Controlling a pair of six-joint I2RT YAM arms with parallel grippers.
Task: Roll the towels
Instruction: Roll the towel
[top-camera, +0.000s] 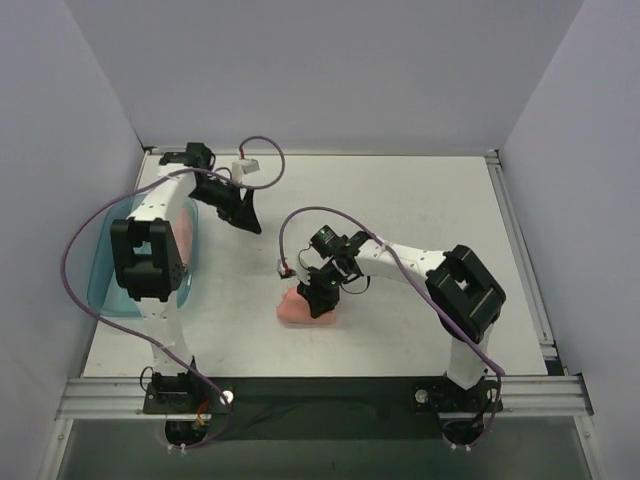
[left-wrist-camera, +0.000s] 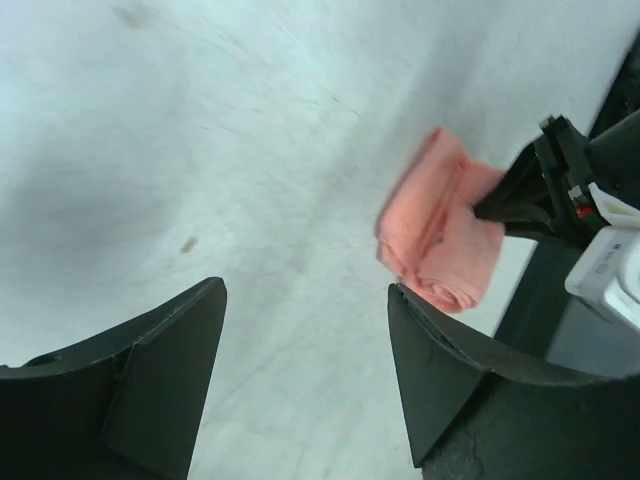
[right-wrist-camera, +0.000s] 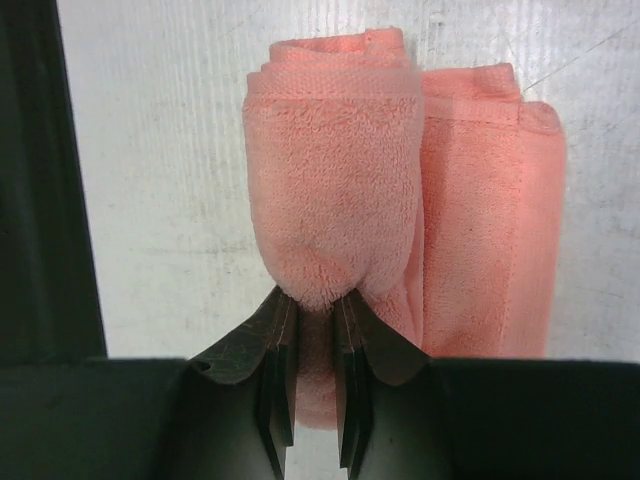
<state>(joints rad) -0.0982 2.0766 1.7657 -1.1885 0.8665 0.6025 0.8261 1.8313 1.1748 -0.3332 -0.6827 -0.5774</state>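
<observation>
The left arm (top-camera: 150, 255) stretches toward the far-left corner, the left gripper (top-camera: 243, 213) angled down, jaws spread wide. The right arm (top-camera: 465, 285) folds leftward toward the middle, the right gripper (right-wrist-camera: 312, 330) low, pinched onto a towel (right-wrist-camera: 335, 200).

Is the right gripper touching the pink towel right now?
Touching. The right wrist view shows the right gripper with its jaws pinched on the near end of the towel, fabric squeezed between them.
</observation>
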